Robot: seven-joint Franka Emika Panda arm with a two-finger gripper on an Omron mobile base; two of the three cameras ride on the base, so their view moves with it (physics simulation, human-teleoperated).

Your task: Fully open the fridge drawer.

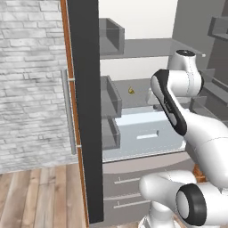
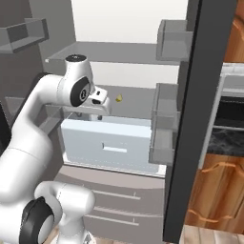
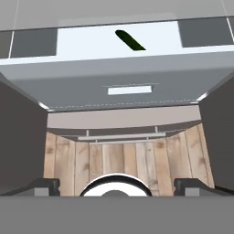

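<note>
The fridge drawer [image 1: 142,127] [image 2: 109,136] is a pale blue translucent box under the middle shelf, its front standing a little out from the shelf edge. A short light bar handle [image 1: 147,135] [image 2: 115,149] [image 3: 129,90] sits at the middle of its front. My gripper [image 2: 100,114] [image 3: 116,185] hangs open just above and in front of the drawer's top edge, holding nothing and well clear of the handle. In the hand view the drawer [image 3: 128,73] lies ahead, with a dark green long item [image 3: 130,41] inside it.
Both fridge doors stand open: the left door [image 1: 84,111] with grey bins [image 1: 110,95], the right door [image 2: 190,119] with bins [image 2: 164,124]. A small yellow item [image 1: 131,90] [image 2: 119,98] lies on the shelf above the drawer. Grey panels with long silver handles [image 2: 114,200] sit below, over wooden floor.
</note>
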